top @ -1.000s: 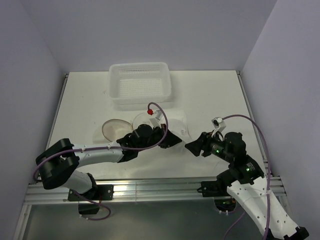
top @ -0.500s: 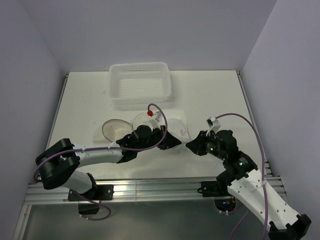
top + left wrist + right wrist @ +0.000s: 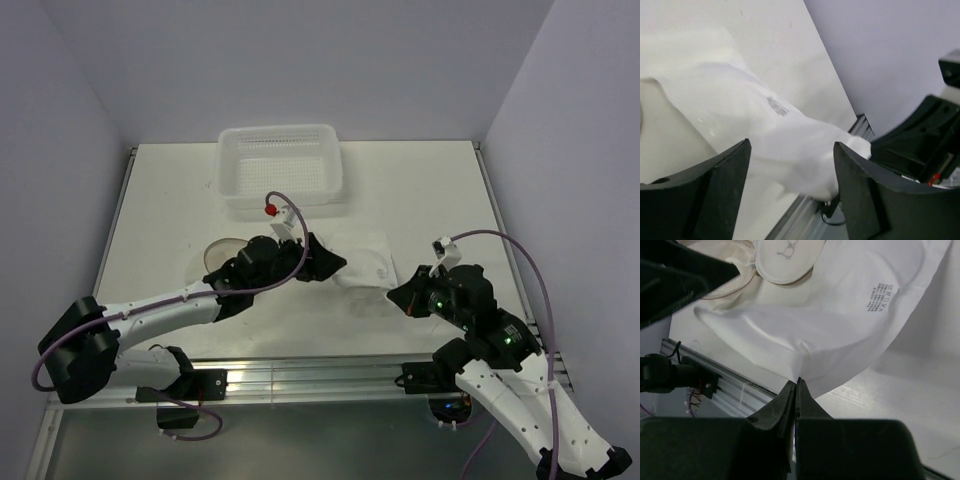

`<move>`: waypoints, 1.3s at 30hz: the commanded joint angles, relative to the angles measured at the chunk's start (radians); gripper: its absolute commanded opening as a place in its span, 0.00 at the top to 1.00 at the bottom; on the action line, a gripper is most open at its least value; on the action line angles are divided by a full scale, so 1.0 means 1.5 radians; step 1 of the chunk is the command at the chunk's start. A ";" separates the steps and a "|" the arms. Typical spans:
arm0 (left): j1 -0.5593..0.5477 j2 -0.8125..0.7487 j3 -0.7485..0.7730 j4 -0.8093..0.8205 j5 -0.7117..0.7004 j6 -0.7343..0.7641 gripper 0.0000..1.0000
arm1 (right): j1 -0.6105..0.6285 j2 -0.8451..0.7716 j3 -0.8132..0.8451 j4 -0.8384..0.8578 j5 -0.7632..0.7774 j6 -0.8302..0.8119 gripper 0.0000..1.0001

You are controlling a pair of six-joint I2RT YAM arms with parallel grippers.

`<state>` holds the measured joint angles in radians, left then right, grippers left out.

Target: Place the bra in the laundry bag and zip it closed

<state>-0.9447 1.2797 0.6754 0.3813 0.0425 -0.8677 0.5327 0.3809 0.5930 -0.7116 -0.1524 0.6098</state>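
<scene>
The bra [image 3: 366, 260] is a white fabric sheet with a printed label [image 3: 879, 298], held up off the table at its near edge, between both arms. My right gripper [image 3: 393, 294] is shut on its near edge, the pinch showing in the right wrist view [image 3: 797, 382]. Open, my left gripper [image 3: 335, 266] sits at the bra's left end, and the fabric [image 3: 785, 135] lies clear of its fingers [image 3: 725, 190]. The laundry bag [image 3: 222, 253] is a beige mesh disc, partly hidden behind the left arm; its face with the bra drawing [image 3: 787, 251] lies beside the bra.
A white perforated basket [image 3: 280, 170] stands at the back of the table. The metal rail [image 3: 320, 375] runs along the near edge, just below the bra in the right wrist view [image 3: 740, 385]. Purple walls close in both sides.
My left gripper has opened, let go of the bra and drawn back to the left. My right gripper has shut on the bra's near edge and pulled it slightly right.
</scene>
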 commanded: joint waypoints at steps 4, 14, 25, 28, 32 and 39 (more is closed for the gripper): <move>0.027 0.064 0.044 -0.003 -0.045 0.055 0.42 | 0.005 -0.016 0.088 -0.157 -0.011 0.013 1.00; 0.033 0.105 -0.024 0.085 -0.053 0.009 0.68 | 0.005 0.059 0.045 -0.015 0.043 0.022 1.00; 0.033 0.063 -0.071 0.078 -0.062 0.006 0.70 | -0.115 0.322 0.065 0.208 0.034 -0.022 1.00; 0.033 0.062 -0.079 0.082 -0.051 0.001 0.69 | -0.157 0.387 0.056 0.265 0.029 -0.023 1.00; 0.030 0.084 -0.072 0.080 -0.042 0.004 0.68 | -0.183 0.497 0.080 0.315 -0.015 -0.025 1.00; 0.030 0.128 0.004 0.012 -0.098 0.033 0.41 | -0.205 0.535 0.110 0.358 -0.080 -0.019 1.00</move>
<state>-0.8982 1.4464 0.5945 0.4240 -0.0521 -0.8455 0.2344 1.2259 0.7017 -0.2443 -0.2138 0.5900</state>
